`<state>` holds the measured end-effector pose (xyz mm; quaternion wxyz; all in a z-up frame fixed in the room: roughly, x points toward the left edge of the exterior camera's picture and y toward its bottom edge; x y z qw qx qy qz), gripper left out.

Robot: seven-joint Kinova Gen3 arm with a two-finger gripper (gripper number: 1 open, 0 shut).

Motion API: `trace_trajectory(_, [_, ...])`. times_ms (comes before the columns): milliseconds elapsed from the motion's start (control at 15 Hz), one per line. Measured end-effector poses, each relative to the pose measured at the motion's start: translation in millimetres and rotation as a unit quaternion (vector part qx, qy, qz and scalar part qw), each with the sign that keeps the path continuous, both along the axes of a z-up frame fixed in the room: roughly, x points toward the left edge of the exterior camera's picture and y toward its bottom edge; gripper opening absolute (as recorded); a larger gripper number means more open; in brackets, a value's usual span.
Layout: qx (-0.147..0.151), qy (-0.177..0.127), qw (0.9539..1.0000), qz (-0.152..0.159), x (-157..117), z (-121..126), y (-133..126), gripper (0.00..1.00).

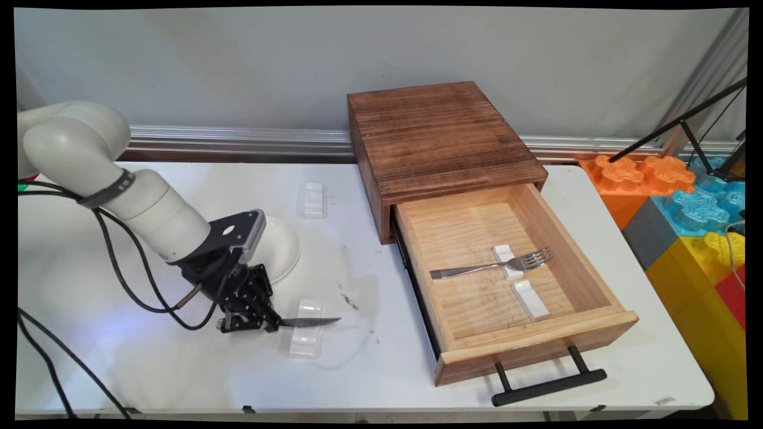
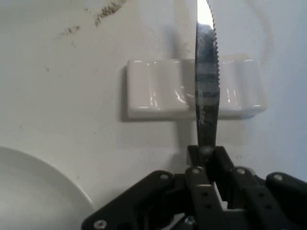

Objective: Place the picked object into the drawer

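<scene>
Grip: my gripper (image 2: 207, 155) was clamped tight on the knife (image 1: 310, 322).
Blade: it reached out ahead of me, above the white rest (image 2: 158, 96).
Plate (image 1: 285, 247): just behind me.

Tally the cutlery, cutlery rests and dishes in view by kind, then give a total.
Knives: 1, held in the gripper
Forks: 1
White rests: 4
White plates: 1
Total: 7

Black gripper (image 1: 269, 322), silver serrated knife (image 1: 310, 322), glossy white rest (image 1: 306, 336) under it; white plate (image 1: 280, 247) beside; dark-stained box (image 1: 438, 140), pale pine drawer (image 1: 506, 280).
</scene>
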<state>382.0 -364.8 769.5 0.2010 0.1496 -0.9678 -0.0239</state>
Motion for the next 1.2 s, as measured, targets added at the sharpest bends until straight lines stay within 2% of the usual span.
trace_trajectory(333, [0.005, 0.008, 0.9999, 0.003, 0.0, 22.4, -5.3, 0.00])
trace_trajectory(800, [0.015, 0.009, 0.9997, 0.018, -5.1, 78.7, -16.9, 0.00])
trace_trajectory(1200, [0.016, 0.012, 0.9990, 0.039, -25.8, 126.6, -31.3, 0.00])
